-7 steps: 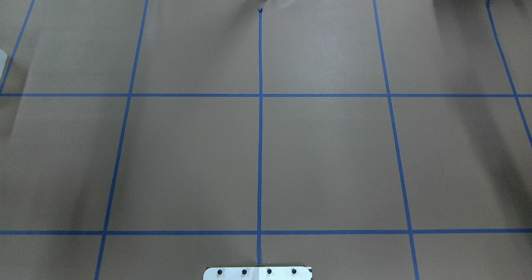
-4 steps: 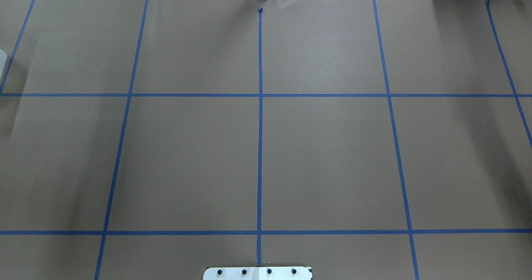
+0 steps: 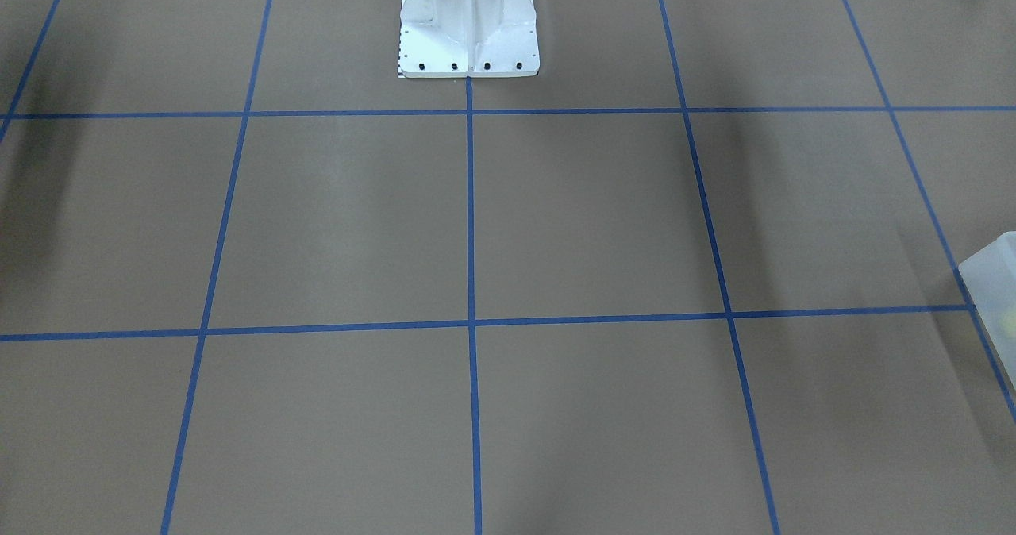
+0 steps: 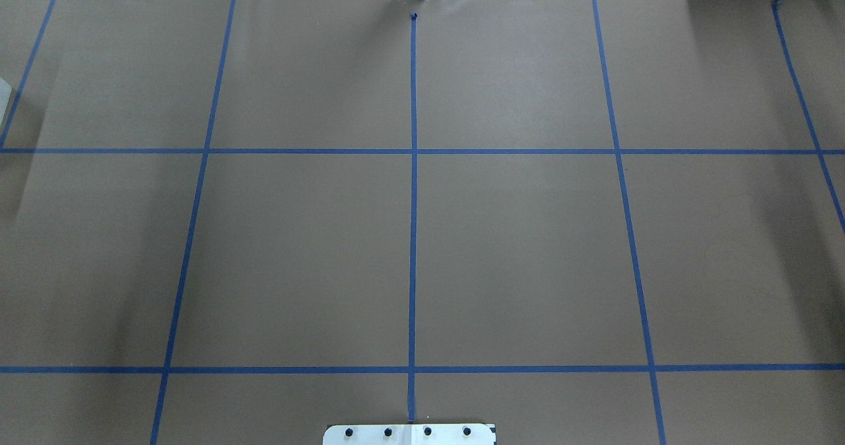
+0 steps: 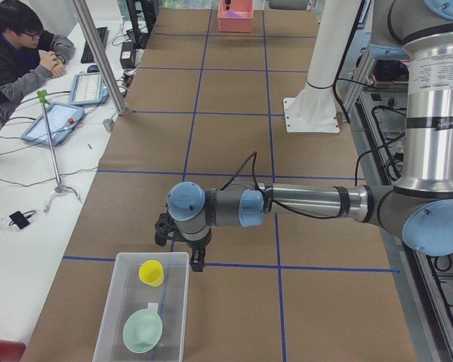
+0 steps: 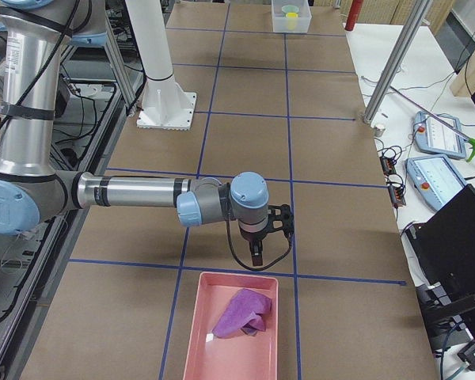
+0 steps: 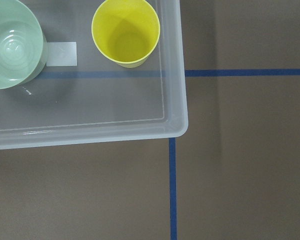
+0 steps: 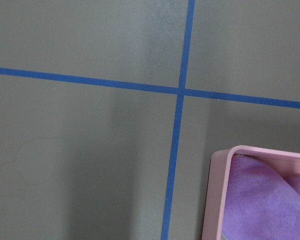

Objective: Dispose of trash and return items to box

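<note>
Viewing along the table from my left-end camera, I read the scene as follows. Nearest lies the clear box, which holds an upright yellow cup and a green bowl, set apart from each other. The left gripper hangs above the brown-covered table just beyond the box's far corner and points down. I cannot tell whether its fingers are apart or together, since only a side camera shows it. Further on, the white robot base stands among the blue tape lines. At the far end sits the pink tray with a crumpled purple cloth inside. The right gripper hangs just beside that tray's rim, outside it; I cannot tell its finger state either
</note>
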Action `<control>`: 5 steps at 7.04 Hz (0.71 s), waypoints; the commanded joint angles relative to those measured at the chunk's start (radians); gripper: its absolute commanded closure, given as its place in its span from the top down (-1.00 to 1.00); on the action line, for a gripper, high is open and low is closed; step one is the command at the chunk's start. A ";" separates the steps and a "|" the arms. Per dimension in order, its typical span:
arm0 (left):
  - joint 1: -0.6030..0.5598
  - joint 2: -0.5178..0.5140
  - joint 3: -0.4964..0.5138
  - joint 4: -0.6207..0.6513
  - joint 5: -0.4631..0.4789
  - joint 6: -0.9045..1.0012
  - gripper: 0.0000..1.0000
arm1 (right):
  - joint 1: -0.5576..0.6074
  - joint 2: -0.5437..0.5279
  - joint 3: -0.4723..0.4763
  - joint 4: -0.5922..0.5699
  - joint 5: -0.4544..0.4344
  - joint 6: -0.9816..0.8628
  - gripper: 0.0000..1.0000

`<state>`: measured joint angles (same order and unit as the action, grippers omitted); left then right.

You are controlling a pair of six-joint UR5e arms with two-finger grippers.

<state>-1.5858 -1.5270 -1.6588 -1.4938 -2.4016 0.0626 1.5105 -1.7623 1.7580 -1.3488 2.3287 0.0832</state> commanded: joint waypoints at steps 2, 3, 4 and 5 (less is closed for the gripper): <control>0.000 0.004 -0.009 0.001 0.007 -0.003 0.97 | 0.002 -0.019 0.003 -0.001 -0.017 -0.036 1.00; 0.000 0.004 -0.006 0.001 0.009 -0.004 0.97 | 0.002 -0.014 0.004 -0.009 0.018 -0.037 1.00; -0.002 0.005 -0.009 0.001 0.009 -0.004 0.97 | -0.007 -0.011 0.014 -0.048 0.046 -0.037 1.00; -0.002 0.004 -0.009 0.001 0.009 -0.004 0.97 | -0.022 -0.009 0.035 -0.087 0.037 -0.039 1.00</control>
<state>-1.5871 -1.5226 -1.6666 -1.4926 -2.3934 0.0585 1.5028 -1.7742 1.7734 -1.3919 2.3591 0.0463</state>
